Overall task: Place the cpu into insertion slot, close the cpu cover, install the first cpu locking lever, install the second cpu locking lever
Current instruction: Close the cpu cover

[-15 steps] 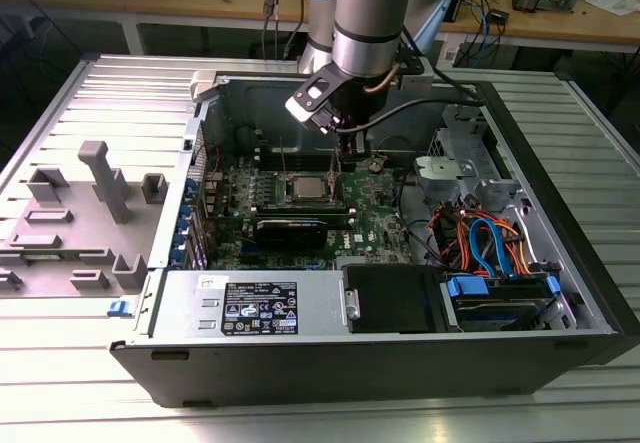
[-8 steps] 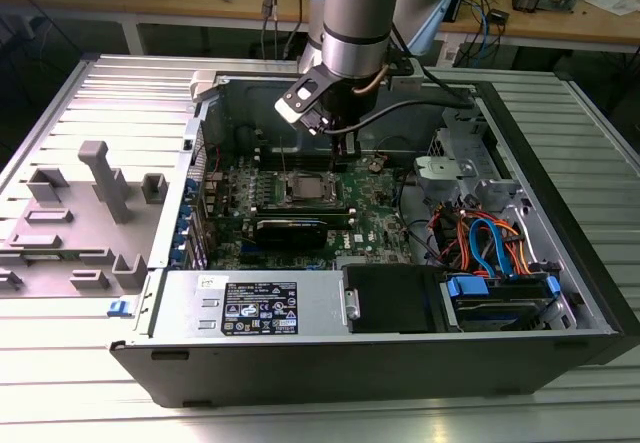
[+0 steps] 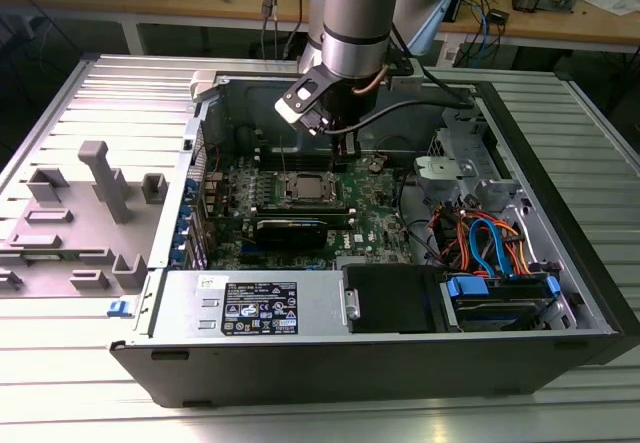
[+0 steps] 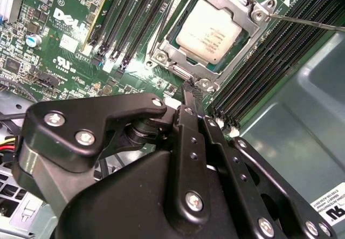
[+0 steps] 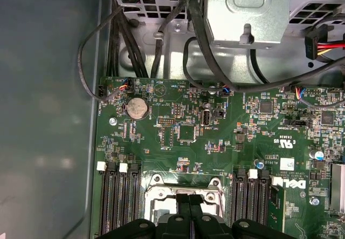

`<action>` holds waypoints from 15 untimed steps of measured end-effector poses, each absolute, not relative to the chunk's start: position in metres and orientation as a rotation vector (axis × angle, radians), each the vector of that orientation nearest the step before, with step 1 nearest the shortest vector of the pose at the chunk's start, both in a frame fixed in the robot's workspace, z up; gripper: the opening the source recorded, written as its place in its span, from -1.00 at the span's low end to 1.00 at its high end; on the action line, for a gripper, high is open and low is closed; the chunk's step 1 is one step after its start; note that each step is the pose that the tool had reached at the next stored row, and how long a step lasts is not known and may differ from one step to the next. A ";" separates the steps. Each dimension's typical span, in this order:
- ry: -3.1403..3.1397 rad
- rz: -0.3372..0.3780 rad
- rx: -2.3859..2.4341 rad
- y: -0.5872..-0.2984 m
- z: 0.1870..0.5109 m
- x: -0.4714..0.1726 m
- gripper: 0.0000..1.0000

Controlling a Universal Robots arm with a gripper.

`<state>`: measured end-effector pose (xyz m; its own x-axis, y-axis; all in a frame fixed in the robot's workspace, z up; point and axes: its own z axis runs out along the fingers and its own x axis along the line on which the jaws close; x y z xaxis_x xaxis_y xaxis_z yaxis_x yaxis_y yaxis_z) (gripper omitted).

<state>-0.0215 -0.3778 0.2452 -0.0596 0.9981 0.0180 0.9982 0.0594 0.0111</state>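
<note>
RAM slots (image 4: 128, 22) flanking cpu (image 4: 210, 31)

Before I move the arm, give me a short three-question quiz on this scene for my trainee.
1. True or false: the chip lies inside the square metal frame on the green board.
2. Pick one. The gripper has its fingers: A) spread wide, B) shut together, C) clamped on a cable.
3. Fill in: the blue and orange cables lie toward the exterior view's ___ of the board.
Key: 1 true; 2 B; 3 right.
</note>
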 end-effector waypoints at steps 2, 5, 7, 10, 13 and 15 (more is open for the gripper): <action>-2.283 -0.033 -2.150 -0.378 0.244 -0.022 -0.79; -2.284 -0.033 -2.149 -0.378 0.243 -0.025 -0.79; -2.287 -0.033 -2.146 -0.378 0.240 -0.031 -0.79; -2.292 -0.033 -2.140 -0.378 0.237 -0.038 -0.79; -2.300 -0.033 -2.132 -0.378 0.234 -0.043 -0.79; -2.305 -0.033 -2.125 -0.378 0.233 -0.046 -0.79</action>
<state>-0.0460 -0.3778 0.2325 -0.0812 0.9965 0.0188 0.9966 0.0810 0.0115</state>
